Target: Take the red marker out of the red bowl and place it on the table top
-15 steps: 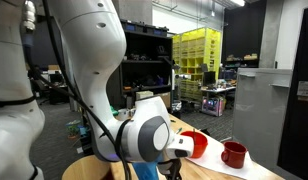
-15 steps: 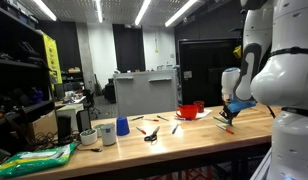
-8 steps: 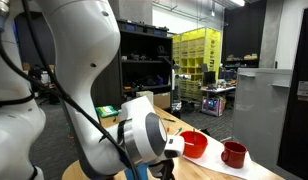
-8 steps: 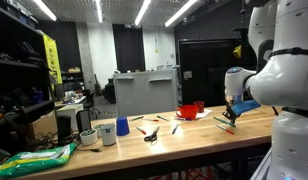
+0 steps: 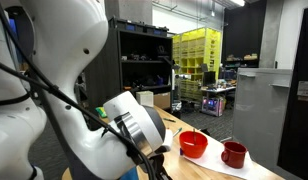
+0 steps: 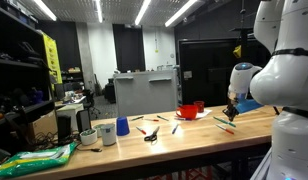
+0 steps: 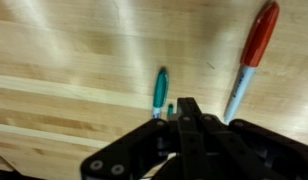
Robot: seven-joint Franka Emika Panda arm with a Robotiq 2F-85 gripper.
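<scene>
In an exterior view the arm (image 5: 64,110) fills the left and middle, so you see only part of your gripper there. The bowl (image 5: 194,145) stands upright on the table (image 5: 212,168) with a red mug (image 5: 233,154) just beside it. From this angle you cannot tell what, if anything, is in the bowl. In an exterior view from farther off, the bowl (image 6: 189,111) sits toward the far end of the long table (image 6: 144,148). Your gripper (image 6: 231,113) points down at the wood, near the bowl but apart from it. A blue cup (image 6: 121,127), a white mug (image 6: 106,134) and scissors (image 6: 151,135) lie well away toward the other end. The marker is small but can be picked out here. In the wrist view, your gripper (image 7: 189,104) comes in from the bottom edge. Its fingers look pressed together with nothing between them, though the picture is blurred. The marker (image 7: 252,60), red cap and pale barrel, lies flat on the table (image 7: 64,60) at upper right, clear of the fingers. A teal pen (image 7: 160,92) lies just beside the fingertips, on their left, not gripped.
</scene>
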